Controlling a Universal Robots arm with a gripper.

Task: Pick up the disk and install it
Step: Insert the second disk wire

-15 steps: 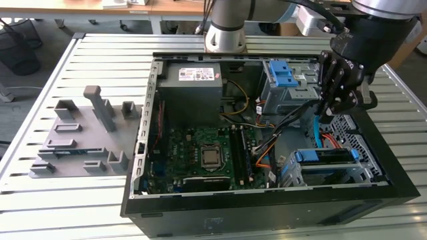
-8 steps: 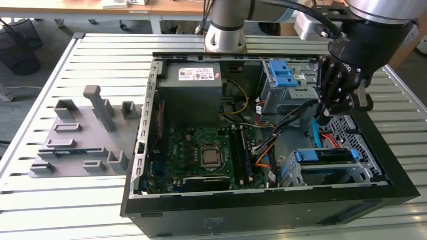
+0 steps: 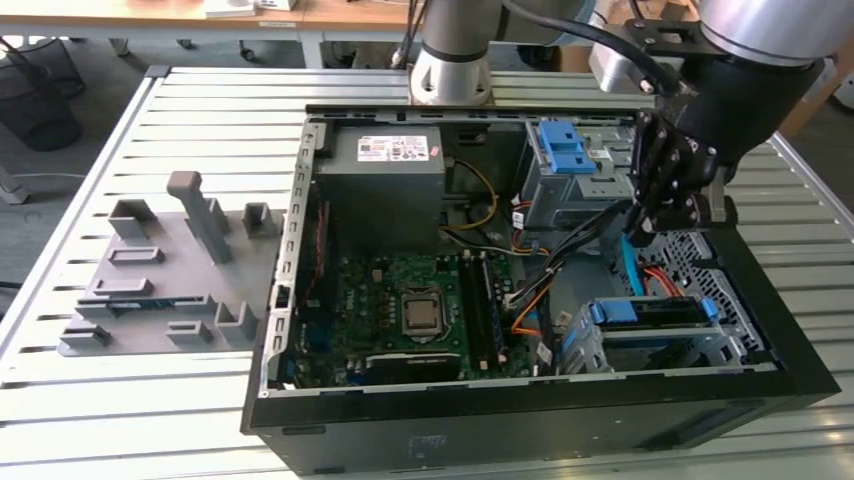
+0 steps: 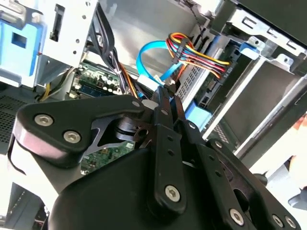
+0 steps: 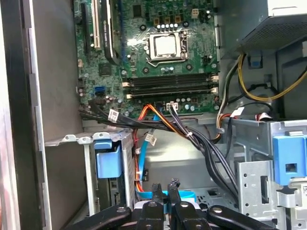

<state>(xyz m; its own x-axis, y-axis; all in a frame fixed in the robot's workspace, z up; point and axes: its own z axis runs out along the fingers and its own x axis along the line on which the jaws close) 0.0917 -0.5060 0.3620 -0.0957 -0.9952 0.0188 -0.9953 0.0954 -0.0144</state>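
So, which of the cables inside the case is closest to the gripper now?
The flat light-blue cable: it loops right by the gripper, while the multicoloured bundle lies farther off.

matt black pincer (image 5: 165, 191), slatted metal table (image 3: 200, 390)

The pincer (image 4: 167, 93) fills the lower half of the second wrist view, its black fingers (image 4: 162, 112) drawn together with only a narrow gap and a blue flat cable most likely held between them. Beyond the tips, at 12 o'clock, the blue flat cable (image 4: 146, 60) loops beside a multicoloured wire bundle (image 4: 199, 55). At 9 o'clock lies a green circuit board (image 4: 96, 84); at 10 o'clock, a blue plastic latch (image 4: 17, 45) on a metal cage (image 4: 72, 28). At 2 o'clock, a drive bay frame (image 4: 259, 72).
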